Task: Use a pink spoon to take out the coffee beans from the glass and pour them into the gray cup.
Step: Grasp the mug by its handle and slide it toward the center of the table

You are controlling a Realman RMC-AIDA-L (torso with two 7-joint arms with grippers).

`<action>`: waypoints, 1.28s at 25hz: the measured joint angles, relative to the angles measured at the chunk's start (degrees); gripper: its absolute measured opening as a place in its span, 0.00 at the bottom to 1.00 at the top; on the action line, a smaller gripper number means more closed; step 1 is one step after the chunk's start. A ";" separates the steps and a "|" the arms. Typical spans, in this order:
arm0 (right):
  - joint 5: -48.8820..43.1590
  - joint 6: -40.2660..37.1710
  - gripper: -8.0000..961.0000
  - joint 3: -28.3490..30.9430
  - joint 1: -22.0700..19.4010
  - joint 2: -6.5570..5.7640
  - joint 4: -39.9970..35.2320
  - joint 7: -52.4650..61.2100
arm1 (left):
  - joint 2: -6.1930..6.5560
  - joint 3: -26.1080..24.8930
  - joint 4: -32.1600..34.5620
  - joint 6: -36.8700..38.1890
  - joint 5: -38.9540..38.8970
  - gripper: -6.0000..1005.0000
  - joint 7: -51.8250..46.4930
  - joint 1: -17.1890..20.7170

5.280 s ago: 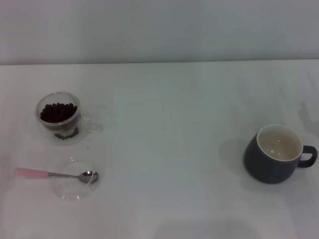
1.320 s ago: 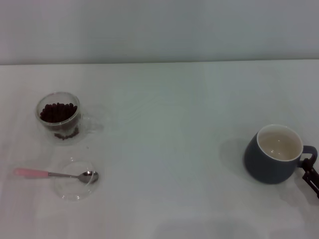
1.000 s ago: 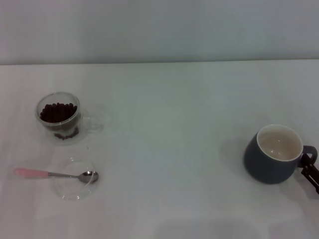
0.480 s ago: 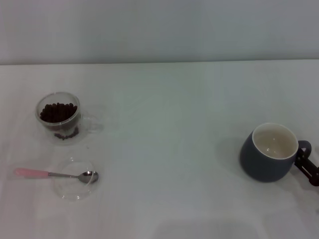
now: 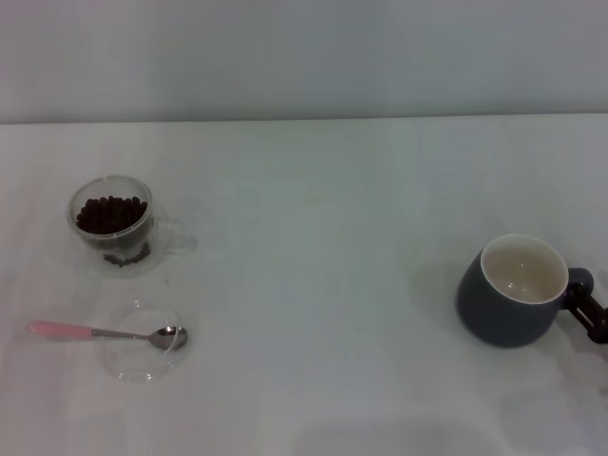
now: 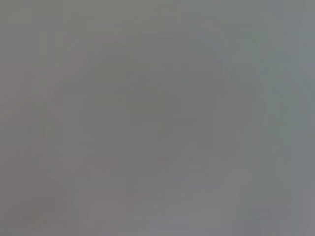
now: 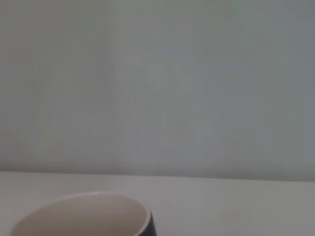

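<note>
The glass [image 5: 114, 228] with a heap of coffee beans [image 5: 111, 213] stands at the left of the table. In front of it the pink spoon [image 5: 95, 332] lies flat, its metal bowl resting in a shallow clear dish [image 5: 142, 344] and its pink handle pointing left. The gray cup [image 5: 511, 294] stands at the right, cream inside; its rim [image 7: 83, 214] also shows in the right wrist view. My right gripper [image 5: 594, 318] is at the right edge, touching the cup's handle [image 5: 578, 280]. The left gripper shows in no view.
The white table [image 5: 323, 285] runs between the glass and the cup, with a pale wall behind its far edge. The left wrist view is a plain grey blur.
My right gripper came in from the right edge and reached the cup's handle. The cup has shifted a little to the left and turned slightly. Glass, spoon and dish have not moved.
</note>
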 joint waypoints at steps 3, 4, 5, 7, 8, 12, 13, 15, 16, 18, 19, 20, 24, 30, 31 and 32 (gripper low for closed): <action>-0.24 0.77 0.81 0.85 0.38 0.03 0.00 0.02 | 0.01 0.00 0.00 0.00 0.00 0.86 0.00 0.10; -0.30 0.86 0.80 0.97 0.45 0.05 0.00 0.02 | 0.01 0.00 0.00 0.00 0.00 0.86 0.00 0.14; -0.31 0.90 0.78 1.04 0.47 0.05 0.00 0.03 | 0.02 0.00 0.00 0.01 0.00 0.86 0.00 0.17; -0.32 0.85 0.75 1.05 0.48 0.07 0.04 0.06 | 0.02 0.00 0.00 0.04 -0.02 0.86 0.00 0.25; -0.32 0.79 0.73 1.05 0.46 0.08 0.11 0.09 | 0.02 0.00 0.00 0.07 -0.05 0.86 0.00 0.28; -0.48 0.49 0.66 0.73 0.41 0.08 0.67 1.21 | 0.02 0.00 0.00 0.12 -0.10 0.86 0.00 0.35; -0.73 0.42 0.65 0.52 0.39 0.08 0.72 2.00 | 0.02 -0.01 0.00 0.14 -0.10 0.86 0.00 0.35; -1.54 0.39 0.61 0.25 0.35 0.06 0.53 3.18 | 0.02 0.00 0.00 0.18 -0.10 0.86 0.00 0.34; -2.06 0.38 0.59 0.25 0.32 0.03 0.39 3.60 | 0.02 -0.01 0.00 0.20 -0.10 0.86 0.01 0.35; -2.61 0.15 0.55 0.32 0.30 0.03 0.33 3.93 | 0.02 0.00 0.00 0.24 -0.10 0.86 0.00 0.35; -2.67 -0.14 0.53 0.32 0.30 0.02 0.34 3.96 | 0.02 0.00 0.01 0.24 -0.10 0.86 0.00 0.35; -2.68 -0.51 0.52 0.29 0.29 0.02 0.37 3.96 | 0.02 -0.01 0.06 0.25 -0.10 0.86 0.00 0.35; -3.22 -1.31 0.44 0.18 0.42 0.05 0.43 3.97 | 0.02 -0.01 0.55 0.26 -0.07 0.86 0.00 0.35; -5.97 -2.54 0.20 0.52 2.33 0.23 0.61 4.00 | -0.01 -0.01 0.62 0.28 0.19 0.86 0.01 0.27; -6.68 -2.51 0.20 0.66 2.80 0.28 0.67 4.00 | -0.02 0.00 0.62 0.28 0.20 0.86 0.00 0.24; -6.68 -2.51 0.20 0.66 2.80 0.28 0.67 4.00 | -0.05 -0.01 0.63 0.28 0.25 0.86 0.00 0.21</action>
